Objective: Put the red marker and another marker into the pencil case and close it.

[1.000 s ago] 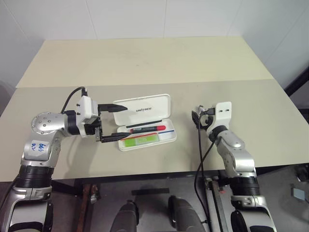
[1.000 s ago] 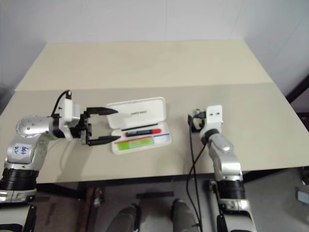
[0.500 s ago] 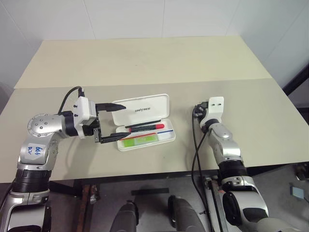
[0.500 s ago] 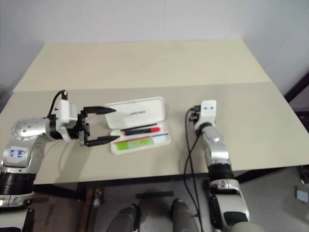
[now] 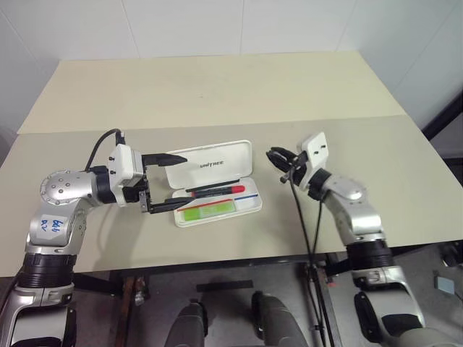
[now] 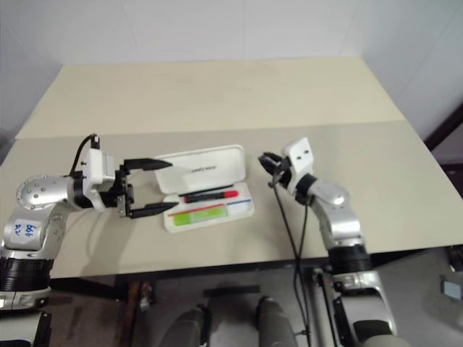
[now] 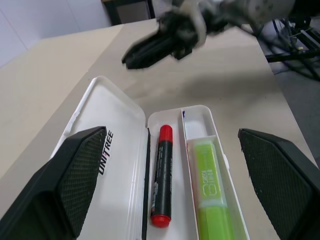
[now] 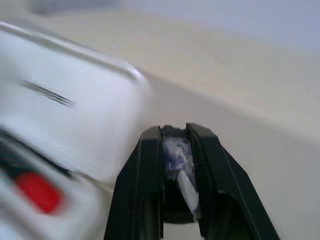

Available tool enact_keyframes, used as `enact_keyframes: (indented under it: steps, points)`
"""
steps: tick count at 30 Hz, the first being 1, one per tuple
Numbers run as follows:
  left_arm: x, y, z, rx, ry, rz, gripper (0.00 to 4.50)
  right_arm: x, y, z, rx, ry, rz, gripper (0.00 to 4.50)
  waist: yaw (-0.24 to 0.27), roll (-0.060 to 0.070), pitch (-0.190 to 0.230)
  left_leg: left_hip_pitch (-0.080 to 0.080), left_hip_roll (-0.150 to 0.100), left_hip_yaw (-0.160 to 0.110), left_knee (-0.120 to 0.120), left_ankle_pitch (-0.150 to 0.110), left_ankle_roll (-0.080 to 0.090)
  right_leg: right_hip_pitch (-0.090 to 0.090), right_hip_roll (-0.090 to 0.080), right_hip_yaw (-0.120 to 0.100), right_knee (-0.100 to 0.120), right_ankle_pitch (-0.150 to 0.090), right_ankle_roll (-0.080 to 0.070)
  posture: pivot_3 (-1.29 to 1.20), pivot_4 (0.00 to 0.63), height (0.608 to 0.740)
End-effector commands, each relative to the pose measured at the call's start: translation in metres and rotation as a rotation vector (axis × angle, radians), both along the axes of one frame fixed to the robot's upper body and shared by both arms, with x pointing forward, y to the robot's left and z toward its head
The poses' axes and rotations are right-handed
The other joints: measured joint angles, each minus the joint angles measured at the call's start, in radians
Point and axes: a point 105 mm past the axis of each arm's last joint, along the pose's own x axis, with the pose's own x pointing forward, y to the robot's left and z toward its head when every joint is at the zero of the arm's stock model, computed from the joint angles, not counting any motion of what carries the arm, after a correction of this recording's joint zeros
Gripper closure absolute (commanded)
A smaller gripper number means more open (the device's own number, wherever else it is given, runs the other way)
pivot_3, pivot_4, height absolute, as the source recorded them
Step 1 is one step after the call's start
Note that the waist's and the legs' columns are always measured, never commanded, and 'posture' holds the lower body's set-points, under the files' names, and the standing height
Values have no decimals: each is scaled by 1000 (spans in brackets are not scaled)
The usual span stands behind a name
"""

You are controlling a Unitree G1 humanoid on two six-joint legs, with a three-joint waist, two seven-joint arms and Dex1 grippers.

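Swung toward the open pencil case (image 5: 217, 181), right gripper (image 5: 277, 155) is pinched together; left gripper (image 5: 172, 181) spread.

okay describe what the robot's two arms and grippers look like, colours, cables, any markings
Both arms are silver-grey metal with black joint bands. The left gripper has a white boxy housing, two long black pointed fingers and a black cable looping from its top. A blue handwritten sticker marks that forearm. The right gripper has a white housing with two small holes, black fingers and hanging black cables.
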Motion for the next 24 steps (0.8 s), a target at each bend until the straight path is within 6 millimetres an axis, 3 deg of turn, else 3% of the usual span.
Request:
enact_keyframes:
  steps: [1,3,7,17,24]
  points:
    - [-2,6,6,3,-35,10,0,-32,21,7,-80,-44,276,4101,-1,0,0,0,0,0,0,0,0,0,0,0,-1,0,0,0,150,740]
    - [-2,6,2,9,-23,8,0,-47,30,2,-144,-30,418,4101,-1,0,0,0,0,0,1,0,0,0,0,0,-1,0,0,0,150,740]
    - [-4,5,-5,19,-7,1,0,-54,42,-11,-237,-20,543,4101,-2,0,0,0,0,0,1,0,0,0,0,0,0,0,0,0,150,740]
    - [-9,1,-15,40,37,-26,0,-40,62,-29,-317,-3,651,4101,-2,0,0,1,0,0,2,0,0,0,0,0,1,0,-1,0,150,740]
    - [-12,4,-14,42,33,-6,0,-37,52,-41,-351,31,664,4101,-1,0,0,0,0,0,1,0,-1,0,-1,0,1,0,-1,0,150,740]
